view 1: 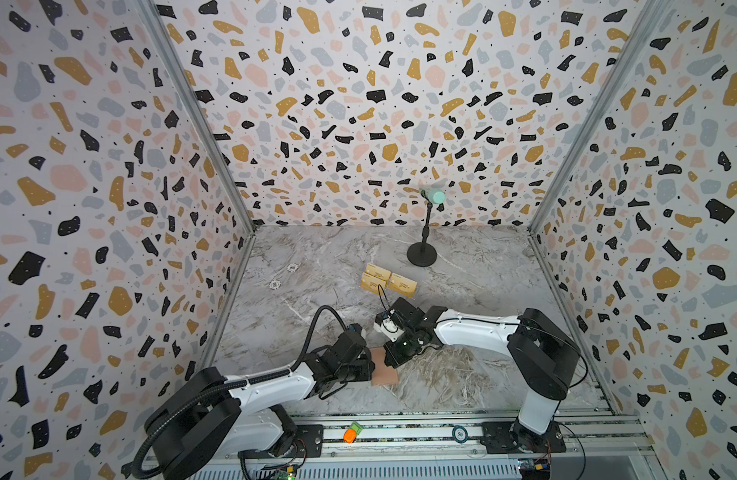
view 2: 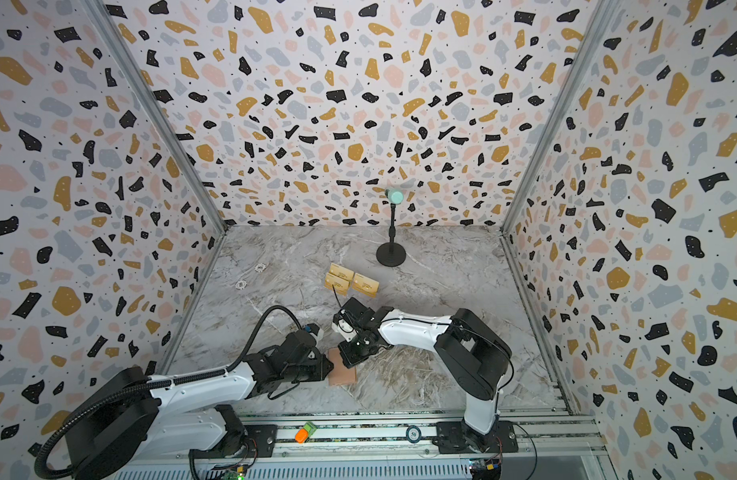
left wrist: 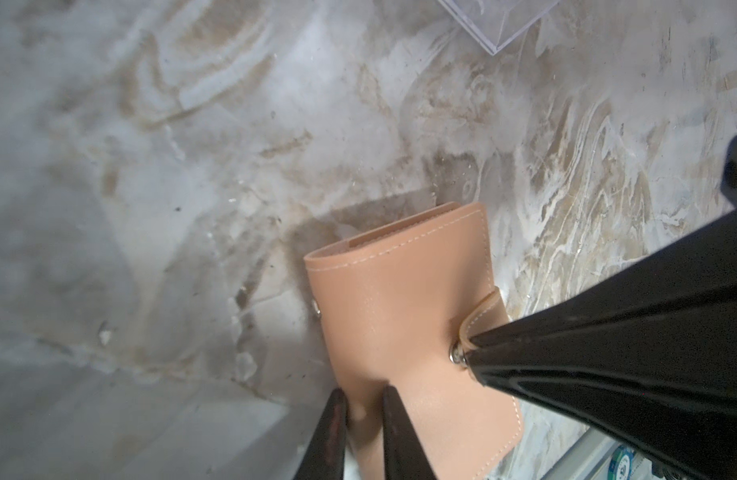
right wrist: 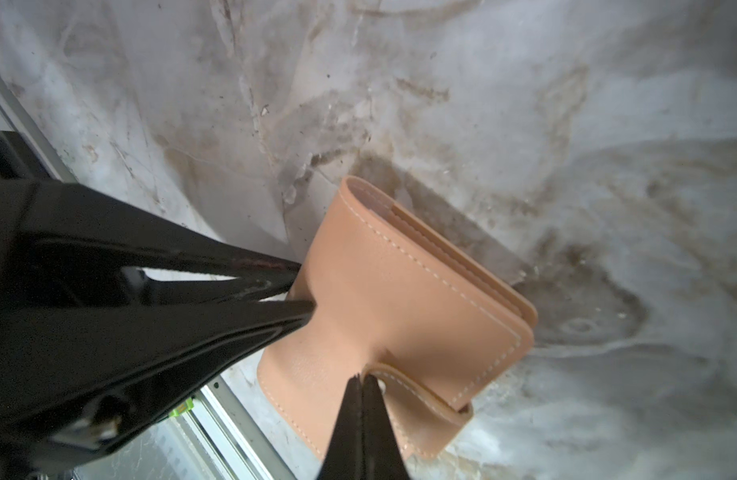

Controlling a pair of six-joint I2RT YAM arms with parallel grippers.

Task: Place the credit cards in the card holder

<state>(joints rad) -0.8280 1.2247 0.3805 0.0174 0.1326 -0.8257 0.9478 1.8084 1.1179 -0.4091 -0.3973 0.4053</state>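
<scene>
Card holder (view 1: 385,376) — the salmon-pink folded wallet — lies at the near middle of the marble table (view 1: 483,282), between your 2 arms, and both top views show it partly hidden under them. Your left gripper (left wrist: 363,392) is clamped on its left edge: the 2 black fingers (left wrist: 402,436) pinch the cover between them, and the leather buckles around the pinch. Your right gripper (right wrist: 361,379) has its tips pressed tight together on the end of the strap (right wrist: 416,392), which wraps around one edge of the holder. In the left wrist view a small metal snap stud (left wrist: 456,355) shows right at those tips. The covers are folded together, and layered inner edges show at one open end. Credit cards (view 1: 402,285) — 3 gold ones with small dark print — stand close together farther back, near the table's middle, well apart from the holder and in neither grip. A black stand (view 1: 422,253) with a mint-green head sits just beyond them, toward the far wall.
</scene>
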